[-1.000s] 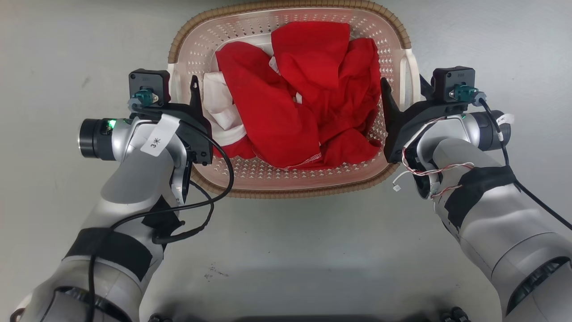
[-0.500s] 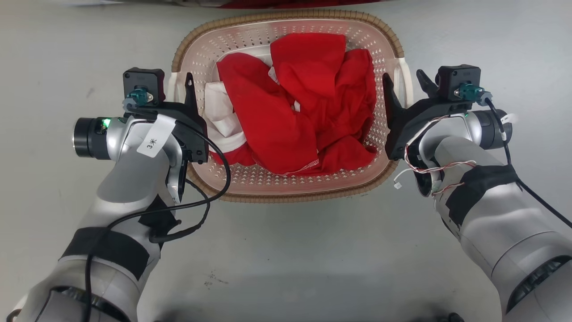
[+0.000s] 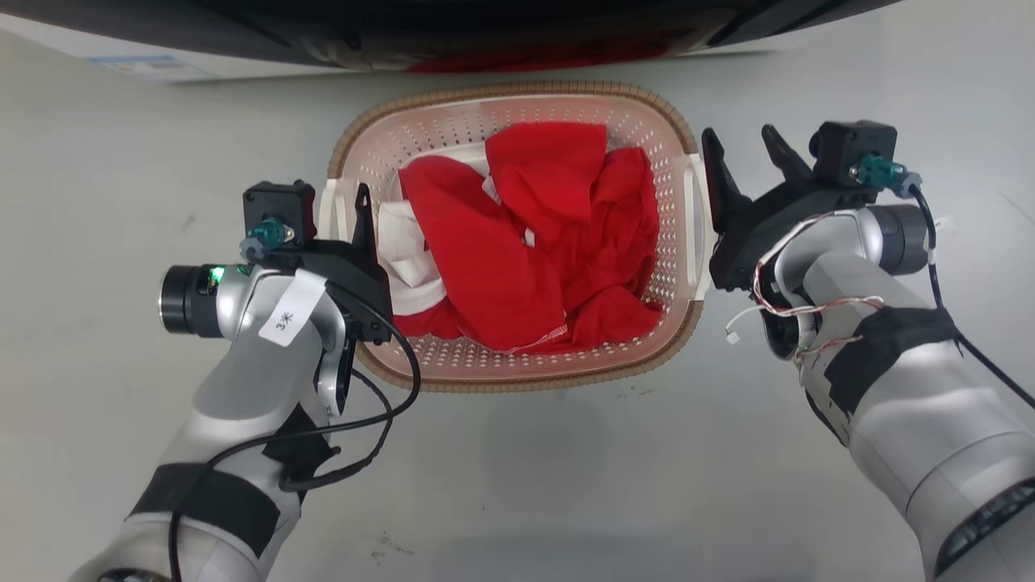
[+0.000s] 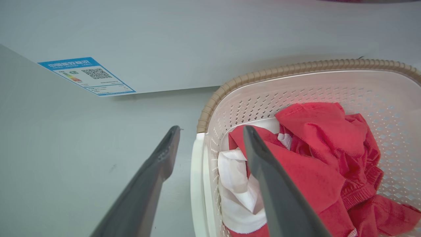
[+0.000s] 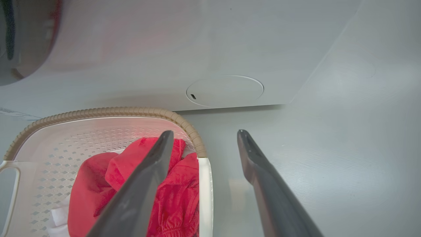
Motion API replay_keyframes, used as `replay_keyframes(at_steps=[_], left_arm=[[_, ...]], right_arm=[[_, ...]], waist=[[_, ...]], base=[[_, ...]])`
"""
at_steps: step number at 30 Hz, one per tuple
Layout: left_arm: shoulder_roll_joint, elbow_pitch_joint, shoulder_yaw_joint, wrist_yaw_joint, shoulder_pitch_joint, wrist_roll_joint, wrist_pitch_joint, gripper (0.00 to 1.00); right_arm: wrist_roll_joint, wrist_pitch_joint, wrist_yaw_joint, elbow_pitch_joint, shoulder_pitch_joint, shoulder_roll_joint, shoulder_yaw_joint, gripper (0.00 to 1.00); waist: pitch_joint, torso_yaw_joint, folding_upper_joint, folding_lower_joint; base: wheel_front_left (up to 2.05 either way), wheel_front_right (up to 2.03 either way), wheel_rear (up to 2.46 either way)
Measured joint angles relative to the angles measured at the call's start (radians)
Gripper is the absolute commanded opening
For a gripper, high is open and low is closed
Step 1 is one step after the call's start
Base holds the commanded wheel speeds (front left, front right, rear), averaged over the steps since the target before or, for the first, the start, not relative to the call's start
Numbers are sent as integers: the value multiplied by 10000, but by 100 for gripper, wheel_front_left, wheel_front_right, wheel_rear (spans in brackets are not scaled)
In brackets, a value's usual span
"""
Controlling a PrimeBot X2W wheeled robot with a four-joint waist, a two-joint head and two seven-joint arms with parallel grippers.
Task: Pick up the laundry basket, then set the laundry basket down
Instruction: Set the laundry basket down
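The laundry basket (image 3: 517, 383) is cream with a brown woven rim and stands on the grey floor, holding red clothes (image 3: 525, 234) and a white cloth (image 3: 404, 242). My left gripper (image 3: 335, 208) is open. In the left wrist view its fingers (image 4: 164, 158) straddle the white left handle (image 4: 197, 184) without touching it. My right gripper (image 3: 740, 141) is open too, beside the right handle (image 3: 694, 210). In the right wrist view that handle (image 5: 205, 194) lies between and below the two fingers (image 5: 253, 158). The basket's rim (image 5: 98, 112) curves off to the left there.
A washing machine (image 3: 485, 24) fills the top edge just behind the basket. Its white front carries a blue label (image 4: 87, 75) and a round cover (image 5: 225, 90). Bare grey floor (image 3: 534, 485) lies on both sides of the basket and in front of it.
The camera has moved: the basket looks smaller and lower, and the washing machine has come in at the top. Both grippers now stand farther from the handles, the right one farther out.
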Motion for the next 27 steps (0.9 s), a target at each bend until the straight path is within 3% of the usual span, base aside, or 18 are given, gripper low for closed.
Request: replay_keyframes(at_steps=[12,27], left_arm=[[265,-1523,859,0,1781,681,0,100],[316,-3979,2506,0,4785,2034,0,100]], right_arm=[[-516,-29,-35,-1488,1542,-263,-920,100],[-1503,-38,-637,-4182,4607,-708,-2640,100]], waist=[[-1569,-50,0,-1],[-3769,-121,-1,-1]], base=[[0,0,0],[0,0,0]])
